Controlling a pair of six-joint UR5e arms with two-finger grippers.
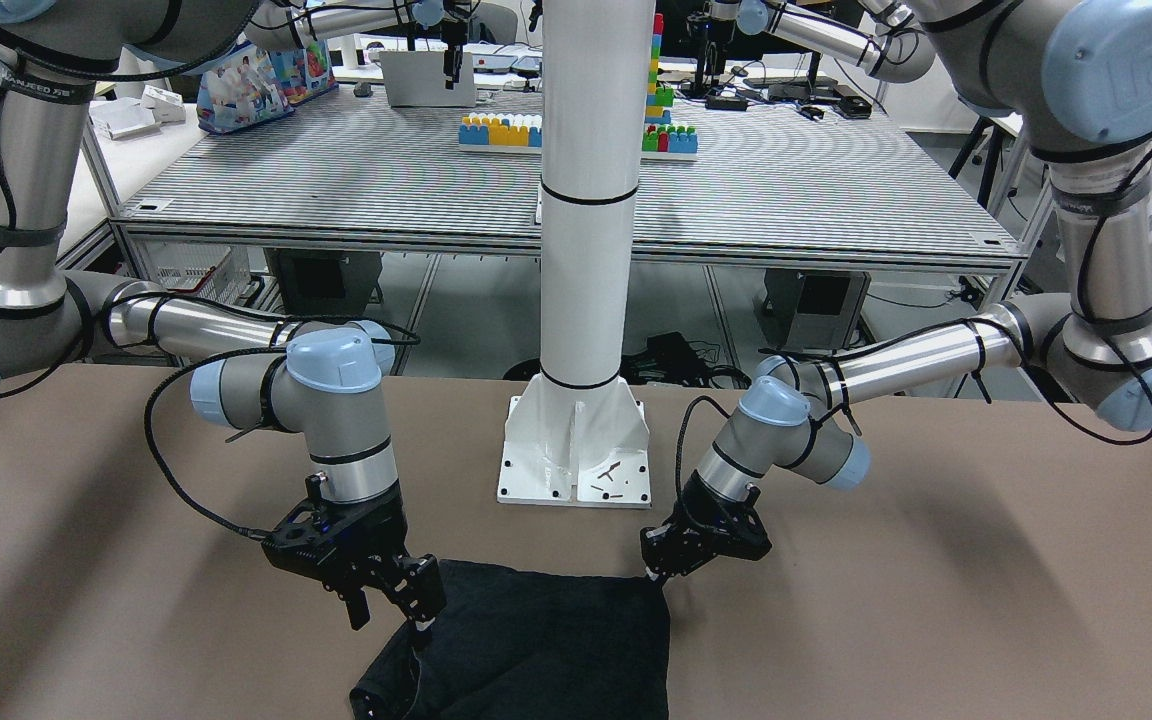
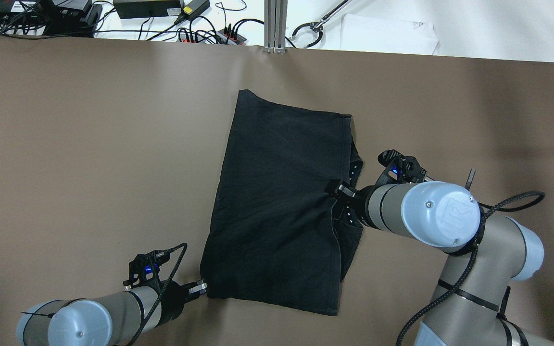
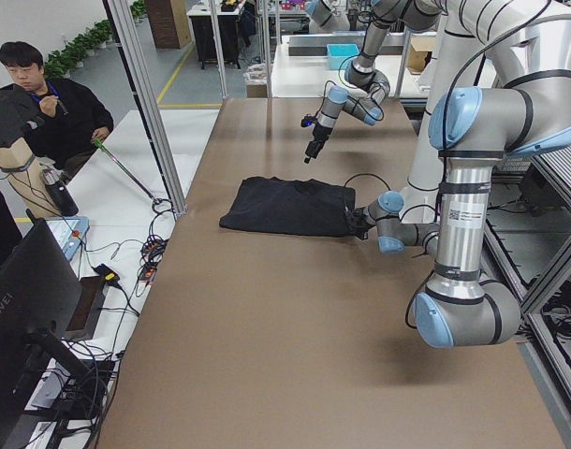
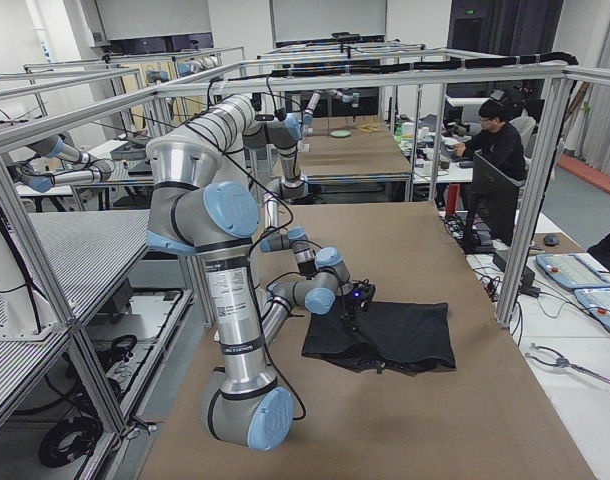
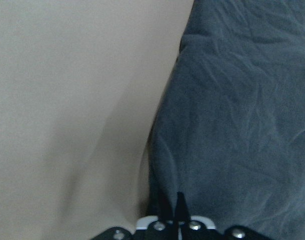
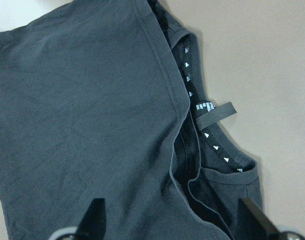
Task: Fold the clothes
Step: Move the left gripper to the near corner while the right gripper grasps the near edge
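Plain black rectangular soft fabric piece point(image 2: 277, 202) flat on brown bench point(image 2: 89, 144), left gripper point(image 2: 202, 288) pinching its lower-left corner, right gripper point(image 2: 340, 204) spread over right edge.

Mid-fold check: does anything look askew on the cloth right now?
Yes. On the black shirt, the layers do not line up on the right arm's side: the collar and the lower layer stick out past the top layer's edge, so the fold is uneven there. Nothing looks torn.
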